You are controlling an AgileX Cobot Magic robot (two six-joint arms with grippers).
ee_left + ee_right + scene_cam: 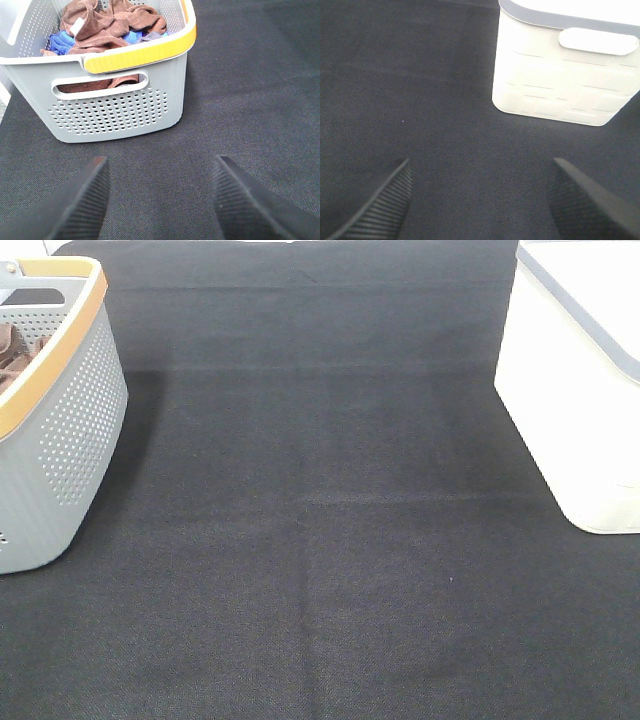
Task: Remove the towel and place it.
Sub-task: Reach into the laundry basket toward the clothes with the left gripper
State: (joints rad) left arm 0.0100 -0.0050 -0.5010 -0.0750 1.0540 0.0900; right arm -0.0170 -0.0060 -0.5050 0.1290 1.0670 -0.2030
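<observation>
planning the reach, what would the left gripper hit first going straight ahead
Probably the grey basket, at its perforated end wall below the handle slot. The open left gripper aims at it; if pitched down, the black mat comes first.

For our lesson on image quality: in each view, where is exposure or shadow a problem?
Exterior high: the white bin is washed out, and the grey basket throws a soft shadow on the black mat. Right wrist: the bin's top is blown out. Left wrist: evenly lit, the towel sharp.
</observation>
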